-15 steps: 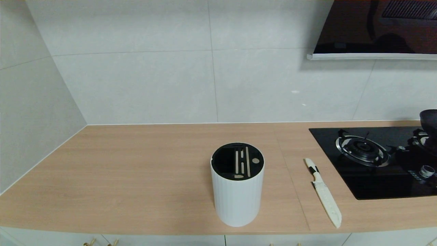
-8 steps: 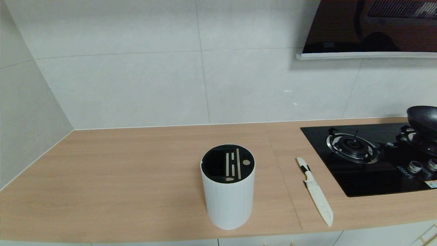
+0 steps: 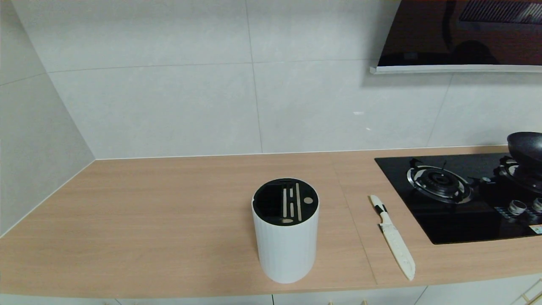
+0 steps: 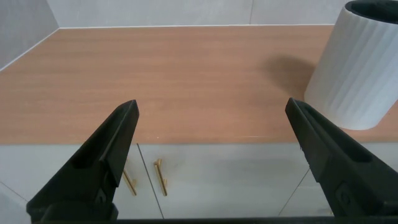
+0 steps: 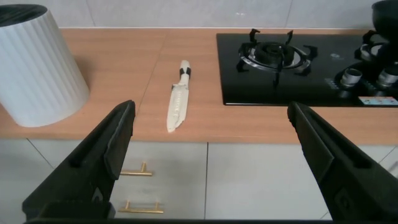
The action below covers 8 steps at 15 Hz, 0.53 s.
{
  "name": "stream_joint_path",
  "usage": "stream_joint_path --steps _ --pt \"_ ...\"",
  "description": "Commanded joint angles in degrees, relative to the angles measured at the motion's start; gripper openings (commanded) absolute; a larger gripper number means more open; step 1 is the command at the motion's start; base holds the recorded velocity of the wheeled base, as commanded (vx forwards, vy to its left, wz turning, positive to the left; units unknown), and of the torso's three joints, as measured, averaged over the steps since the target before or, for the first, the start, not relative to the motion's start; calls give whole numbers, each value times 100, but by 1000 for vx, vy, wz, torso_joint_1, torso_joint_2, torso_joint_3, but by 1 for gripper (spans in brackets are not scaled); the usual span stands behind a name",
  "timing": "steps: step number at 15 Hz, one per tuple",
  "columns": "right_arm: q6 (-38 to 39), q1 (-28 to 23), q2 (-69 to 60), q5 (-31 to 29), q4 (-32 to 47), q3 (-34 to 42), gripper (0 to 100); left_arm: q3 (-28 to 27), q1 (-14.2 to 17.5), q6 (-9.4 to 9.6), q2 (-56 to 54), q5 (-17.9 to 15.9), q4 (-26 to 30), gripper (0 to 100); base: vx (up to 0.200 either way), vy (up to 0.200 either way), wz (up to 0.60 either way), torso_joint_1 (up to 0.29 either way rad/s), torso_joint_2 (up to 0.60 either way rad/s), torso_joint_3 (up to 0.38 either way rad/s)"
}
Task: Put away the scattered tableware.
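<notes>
**Colleague:** What worries you from here?

**Me:** Nearest first. My left gripper [image 4: 209, 109] and right gripper [image 5: 211, 107] both hang in front of the front edge of the pale wooden worktop [image 3: 148, 220]. Their fingers are spread wide with nothing between them. White cupboard fronts with small brass handles [image 5: 138, 171] sit just below. If I drive in too low, I judge a finger could strike that front edge.

**Colleague:** And the pick itself?

**Me:** The cream kitchen knife with a black band on its handle [image 3: 391, 235] lies flat on the worktop. Its tip is close to the front edge and its handle points towards the back. A blade lying flat gives my fingers little to bite on. I reckon a clumsy pinch could skid it off the front edge, so I'd go for the handle.

**Colleague:** Where does it go?

**Me:** The tall white ribbed cylindrical holder with a black slotted top [image 3: 286, 241] stands upright near the front edge, left of the knife and apart from it. The slots are narrow. A tilted blade could catch on the top and rock the holder, I think.

**Colleague:** Anything farther back?

**Me:** The black glass gas hob [image 3: 449, 228] lies right of the knife, not touching it. A dark pan [image 3: 525, 146] sits on its far right burner, well apart.

**Colleague:** How does the knife look?

**Me:** It's slim and pale, with the blade longer than the handle. I expect it to be light, stiff and slippery.
</notes>
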Motion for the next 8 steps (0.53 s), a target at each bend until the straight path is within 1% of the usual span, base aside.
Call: stream_joint_path --steps 1,3,4,5,6,7,8 --pt "-11 -3 7 1 -7 0 100 0 2 -2 2 3 -1 100 0 0 0 0 0 0" --pt "-64 -3 7 -7 -59 -70 100 0 2 -2 2 3 -1 100 0 0 0 0 0 0" --pt "33 6 16 45 -182 -527 100 0 2 -11 2 3 -1 100 0 0 0 0 0 0" --pt "183 50 245 98 -112 -879 100 0 2 -2 2 3 -1 100 0 0 0 0 0 0" --pt "183 85 394 133 -59 -958 100 0 2 -2 2 3 -1 100 0 0 0 0 0 0" --pt "174 243 1132 247 -33 -1107 100 0 2 -11 2 3 -1 100 0 0 0 0 0 0" --pt "174 331 1563 265 -42 -1213 100 0 2 -2 2 3 -1 100 0 0 0 0 0 0"
